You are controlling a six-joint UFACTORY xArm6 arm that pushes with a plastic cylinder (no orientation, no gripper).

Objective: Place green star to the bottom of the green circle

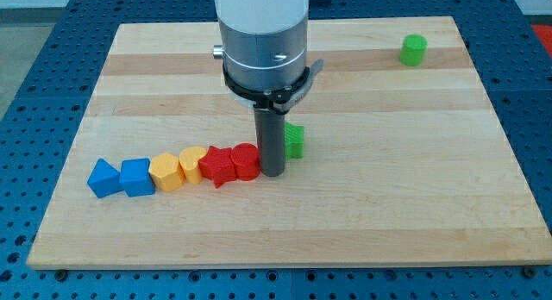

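My tip [272, 172] rests between the green star [295, 140] and a red block [246, 161]. The green circle [413, 50] sits well apart, near the worktop's [388, 205] top right. No jaws here, just the rod.

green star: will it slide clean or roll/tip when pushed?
The green star looks squat and flat-based on the smooth wooden board, so it probably slides rather than rolls or tips. Its lobed outline may make it spin off my tip, which sits beside it, partly hiding it.

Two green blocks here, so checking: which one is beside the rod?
The green star, just right of my tip; the green circle sits far off, top right.
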